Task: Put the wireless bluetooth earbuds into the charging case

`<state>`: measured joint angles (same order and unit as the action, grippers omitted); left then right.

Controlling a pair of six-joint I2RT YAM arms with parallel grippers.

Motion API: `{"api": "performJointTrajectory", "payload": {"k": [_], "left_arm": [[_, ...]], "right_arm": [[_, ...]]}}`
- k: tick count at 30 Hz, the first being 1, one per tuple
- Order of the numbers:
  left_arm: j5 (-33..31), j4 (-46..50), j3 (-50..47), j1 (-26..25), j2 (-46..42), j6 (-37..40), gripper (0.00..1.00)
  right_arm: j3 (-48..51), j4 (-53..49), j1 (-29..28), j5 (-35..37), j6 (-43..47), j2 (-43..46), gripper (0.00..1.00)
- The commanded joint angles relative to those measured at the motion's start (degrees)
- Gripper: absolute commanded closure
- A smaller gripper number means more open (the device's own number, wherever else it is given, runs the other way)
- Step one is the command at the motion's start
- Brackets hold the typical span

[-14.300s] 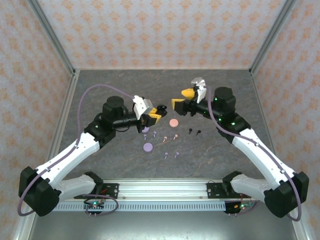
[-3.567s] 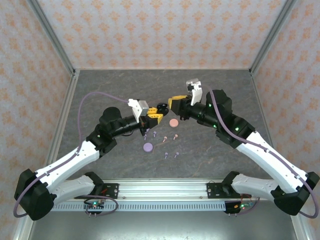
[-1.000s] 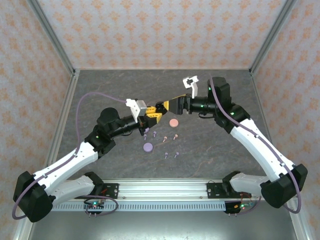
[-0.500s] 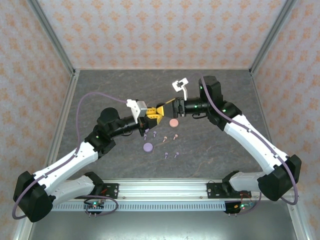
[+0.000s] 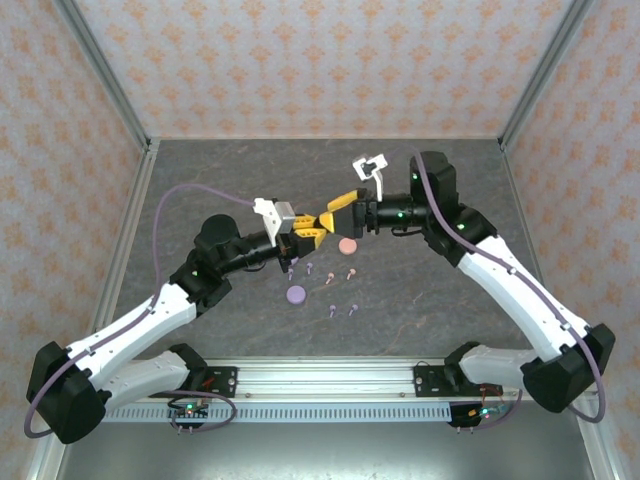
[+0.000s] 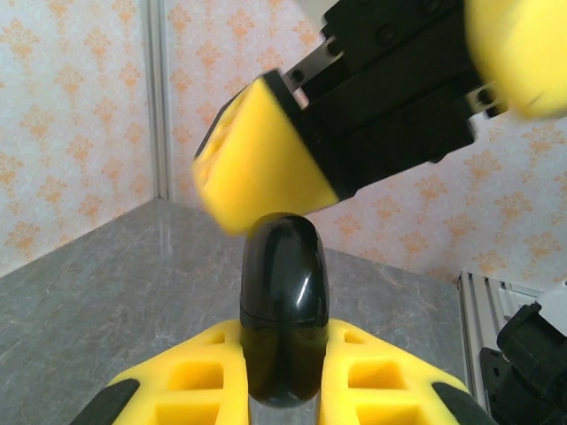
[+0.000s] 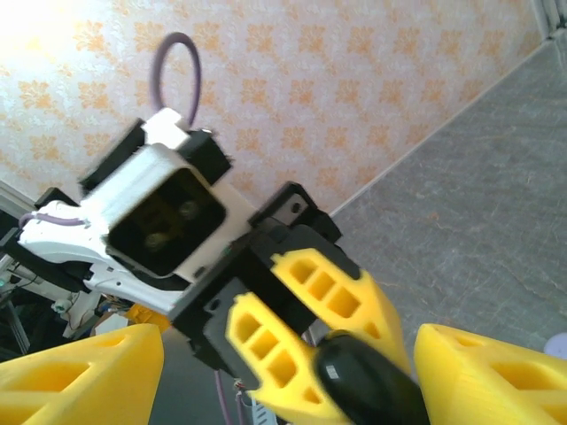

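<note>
Low centre of the top view, lilac and pink earbuds (image 5: 331, 310) lie loose on the table (image 5: 200, 180) beside a lilac disc (image 5: 296, 295). Just above them the left gripper (image 5: 312, 228) clamps the black charging case (image 6: 285, 301), and beyond it the right gripper (image 5: 338, 212) gapes wide around the case's tip.

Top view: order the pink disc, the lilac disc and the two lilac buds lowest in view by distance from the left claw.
1. Pink disc, just right of the left claw.
2. Lilac disc, lower, slightly left.
3. The two lilac buds, lowest, to the right; between them, too close to call.
</note>
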<state>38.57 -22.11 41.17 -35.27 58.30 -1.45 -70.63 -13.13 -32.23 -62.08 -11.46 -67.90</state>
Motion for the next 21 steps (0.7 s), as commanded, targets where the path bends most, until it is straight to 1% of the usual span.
{"api": "performJointTrajectory", "payload": {"k": [1, 4, 8, 11, 14, 15, 17, 18, 21], "left_arm": [[0.15, -0.62, 1.69, -0.33, 0.49, 0.58, 1.00], [-0.60, -0.59, 1.65, -0.33, 0.50, 0.40, 1.00], [-3.07, 1.17, 2.05, -0.33, 0.83, 0.58, 1.00], [-4.71, 5.08, 3.75, -0.24, 2.35, 2.28, 1.00], [-6.86, 6.29, 4.18, 0.45, 4.24, 2.66, 1.00], [-7.33, 6.10, 4.01, 1.00, 5.15, 2.36, 1.00], [-6.75, 5.20, 3.66, 3.01, 7.43, 0.67, 1.00], [-6.15, 4.67, 3.45, 4.49, 8.74, -0.72, 1.00], [-4.05, 2.74, 2.62, 9.27, 12.63, -4.55, 1.00]], "right_arm": [[0.67, -0.26, -0.21, 1.54, 2.56, 2.96, 0.25], [0.04, -4.27, -0.21, 4.97, 4.32, 3.21, 0.25], [0.14, -8.22, 1.45, 13.35, 4.68, 3.92, 0.26], [2.18, -8.49, 3.92, 20.90, 3.33, 4.97, 0.25], [4.29, -9.53, 5.10, 31.81, 1.70, 6.72, 0.25], [4.99, -10.26, 5.52, 36.75, 0.52, 7.35, 0.24], [6.91, -10.61, 7.14, 41.88, -2.04, 8.31, 0.23], [8.14, -10.48, 8.25, 43.44, -3.37, 8.84, 0.22], [11.31, -9.16, 10.41, 45.03, -6.70, 10.24, 0.21]]}}
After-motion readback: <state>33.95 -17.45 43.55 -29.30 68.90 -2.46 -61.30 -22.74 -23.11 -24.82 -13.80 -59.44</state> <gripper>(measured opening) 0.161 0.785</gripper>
